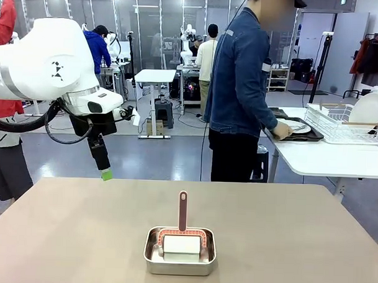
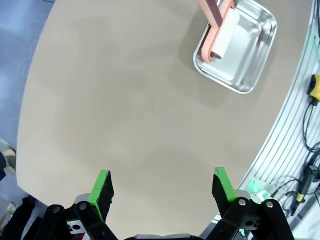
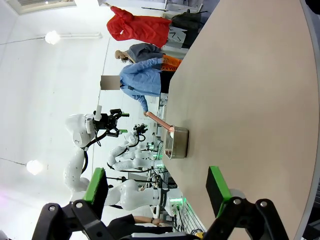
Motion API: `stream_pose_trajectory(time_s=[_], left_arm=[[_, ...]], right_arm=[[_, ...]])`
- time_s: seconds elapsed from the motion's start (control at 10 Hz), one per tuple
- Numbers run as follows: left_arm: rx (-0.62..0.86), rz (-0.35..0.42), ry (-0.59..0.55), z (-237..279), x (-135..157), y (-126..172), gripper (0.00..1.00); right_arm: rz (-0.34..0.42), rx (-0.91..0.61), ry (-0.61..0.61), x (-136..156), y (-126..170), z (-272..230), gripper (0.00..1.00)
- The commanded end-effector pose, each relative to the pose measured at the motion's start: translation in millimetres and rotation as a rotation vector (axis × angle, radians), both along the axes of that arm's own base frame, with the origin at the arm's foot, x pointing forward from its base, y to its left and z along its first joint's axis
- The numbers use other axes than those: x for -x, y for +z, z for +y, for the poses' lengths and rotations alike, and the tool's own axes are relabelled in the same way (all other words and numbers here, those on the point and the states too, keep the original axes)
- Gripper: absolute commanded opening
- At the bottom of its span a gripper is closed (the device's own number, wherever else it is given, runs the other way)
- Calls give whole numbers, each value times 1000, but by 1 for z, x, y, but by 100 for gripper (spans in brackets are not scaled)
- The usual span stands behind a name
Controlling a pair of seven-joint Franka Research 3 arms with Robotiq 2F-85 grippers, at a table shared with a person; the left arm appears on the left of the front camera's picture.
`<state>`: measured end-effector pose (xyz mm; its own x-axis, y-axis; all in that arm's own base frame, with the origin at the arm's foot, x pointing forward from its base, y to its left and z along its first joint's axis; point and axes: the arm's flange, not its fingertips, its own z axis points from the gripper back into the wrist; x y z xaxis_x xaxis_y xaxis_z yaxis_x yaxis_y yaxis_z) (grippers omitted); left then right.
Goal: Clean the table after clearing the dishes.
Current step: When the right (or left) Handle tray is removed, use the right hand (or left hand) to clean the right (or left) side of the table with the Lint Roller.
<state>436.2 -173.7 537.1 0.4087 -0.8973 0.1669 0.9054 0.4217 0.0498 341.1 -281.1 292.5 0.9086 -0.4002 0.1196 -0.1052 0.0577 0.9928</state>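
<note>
On the bench (image 1: 80, 237), near middle, a steel pan (image 1: 179, 252) is sitting; left fingers (image 2: 101, 192) and right fingers (image 3: 95, 184) are hovering apart, gripping nothing; dishes (image 1: 299, 127) are lying on the far-right white bench (image 1: 325, 160).

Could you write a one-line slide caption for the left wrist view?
Open left gripper above the table, facing a steel pan that holds a pink-handled roller.

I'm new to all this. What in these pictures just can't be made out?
- Front view: the near wall of the pan hides the underside of the pink-handled tool.
- Front view: the person's hand covers part of the tray; any cutlery is too small to tell.
- Left wrist view: the top edge cuts off the tool's handle.
- Front view: the left gripper is side-on, its gap hidden.
</note>
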Motion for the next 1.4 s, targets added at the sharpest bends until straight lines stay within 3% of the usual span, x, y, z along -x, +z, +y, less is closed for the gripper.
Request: stream_pose_trajectory(time_s=[0.0,0.3,0.4,0.7,0.9,1.0,1.1,1.3], left_arm=[[-66,-38,-135,-20,-1,-4,100],[-159,28,-401,-97,-33,1,100],[-168,62,-434,-118,-42,1,100],[-198,148,-514,-164,-70,-13,100],[-106,245,-439,-181,-87,-26,100],[-87,274,-473,-187,-94,-39,100],[-60,251,-503,-190,-96,-47,100],[-48,287,-499,-198,-102,-64,100]], right_arm=[[8,10,3,2,3,1,100],[8,10,3,2,3,1,100],[8,10,3,2,3,1,100],[8,10,3,2,3,1,100],[8,10,3,2,3,1,100],[8,10,3,2,3,1,100],[8,10,3,2,3,1,100],[8,10,3,2,3,1,100]])
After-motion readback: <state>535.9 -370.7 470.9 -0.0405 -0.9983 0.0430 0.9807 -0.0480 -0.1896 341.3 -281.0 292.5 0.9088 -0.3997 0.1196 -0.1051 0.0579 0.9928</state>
